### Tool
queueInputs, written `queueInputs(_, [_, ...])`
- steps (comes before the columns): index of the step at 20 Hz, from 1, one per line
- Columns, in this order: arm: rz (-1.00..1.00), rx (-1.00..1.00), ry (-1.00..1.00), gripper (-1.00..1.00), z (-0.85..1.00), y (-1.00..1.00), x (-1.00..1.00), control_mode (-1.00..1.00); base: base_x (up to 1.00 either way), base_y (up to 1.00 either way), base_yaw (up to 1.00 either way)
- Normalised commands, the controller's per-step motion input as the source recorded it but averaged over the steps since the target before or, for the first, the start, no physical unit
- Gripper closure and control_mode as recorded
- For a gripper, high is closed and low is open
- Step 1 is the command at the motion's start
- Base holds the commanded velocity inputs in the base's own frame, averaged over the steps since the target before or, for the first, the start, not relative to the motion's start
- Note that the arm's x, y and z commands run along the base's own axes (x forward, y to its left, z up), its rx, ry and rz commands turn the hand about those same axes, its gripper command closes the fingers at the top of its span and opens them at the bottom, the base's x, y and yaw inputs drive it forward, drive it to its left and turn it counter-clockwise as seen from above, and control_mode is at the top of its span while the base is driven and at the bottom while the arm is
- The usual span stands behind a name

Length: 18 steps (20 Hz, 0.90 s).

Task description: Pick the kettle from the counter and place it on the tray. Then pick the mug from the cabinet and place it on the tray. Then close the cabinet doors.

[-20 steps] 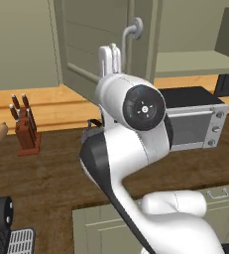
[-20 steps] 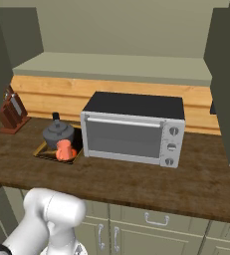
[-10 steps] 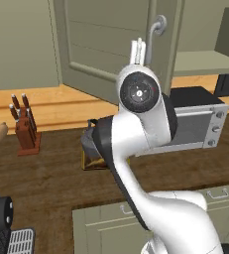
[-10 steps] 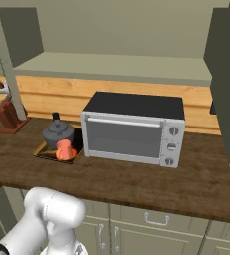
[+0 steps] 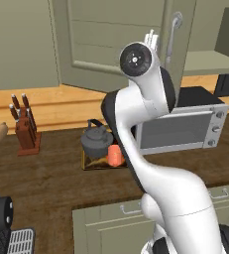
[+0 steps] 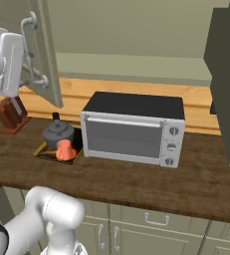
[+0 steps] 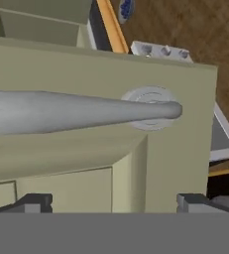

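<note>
**Sage-green door half swung, gripper open at its handle**

Dark-brown wood counter carries, from its left end, a knife block, then the tray, then a microwave near the middle.

The tray lies just beside the microwave's left side, toward the counter's back edge. On it stands the kettle, upright, handle arched over the lid. The mug stands on the same tray, in front of the kettle and touching or nearly touching it; the left base view shows the mug at the kettle's right, partly behind the arm.

Above the counter's left part, the left cabinet door stands part-way open, angled out over the counter. Its grey tubular handle faces the arm. The right door also hangs open at the far right.

The gripper is raised at door height with fingers spread wide apart. The handle lies across the hand view, ahead of the fingertips; contact cannot be told. Nothing is held.
</note>
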Motion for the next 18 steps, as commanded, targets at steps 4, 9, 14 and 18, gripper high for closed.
queueInputs(4, [-0.03,0.0,0.12,-1.0,-0.16,-0.52,0.68,-1.0,0.0,0.0,0.0])
queueInputs(9, [0.0,0.0,0.03,-1.0,-0.31,-0.36,0.78,-1.0,0.0,0.0,0.0])
queueInputs(14, [0.04,0.0,0.05,-1.0,-0.33,-0.21,0.77,-1.0,0.0,0.0,0.0])
queueInputs(18, [0.08,0.0,0.1,-1.0,-0.28,-0.03,0.81,-1.0,0.0,0.0,0.0])
